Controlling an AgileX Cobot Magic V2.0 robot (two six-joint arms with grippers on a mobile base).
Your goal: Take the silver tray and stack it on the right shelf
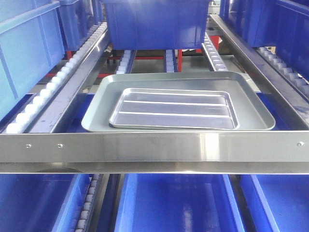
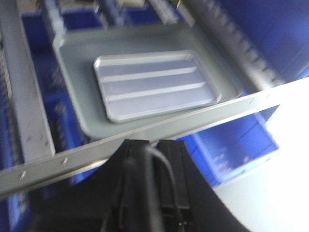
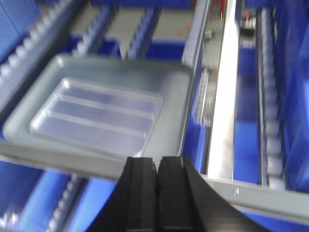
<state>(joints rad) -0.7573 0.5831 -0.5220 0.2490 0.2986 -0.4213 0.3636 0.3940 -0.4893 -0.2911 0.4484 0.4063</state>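
Observation:
The silver tray (image 1: pixel 174 108), shiny with two long ridges, lies flat inside a larger dull grey tray (image 1: pixel 256 113) on the roller rack in front of me. It also shows in the left wrist view (image 2: pixel 154 84) and the right wrist view (image 3: pixel 96 116). My left gripper (image 2: pixel 154 142) is shut and empty, held low in front of the steel front rail (image 2: pixel 58 166), short of the trays. My right gripper (image 3: pixel 157 159) is shut and empty too, back short of the rail. The right shelf (image 3: pixel 271 130) with white rollers lies beyond a bright steel divider (image 3: pixel 227 96).
A blue bin (image 1: pixel 154 21) stands behind the trays, and more blue bins sit at the left (image 1: pixel 24 53) and right (image 1: pixel 280 21). Roller tracks (image 1: pixel 48 89) flank the trays. Blue bins (image 1: pixel 178 203) fill the level below the front rail (image 1: pixel 154 147).

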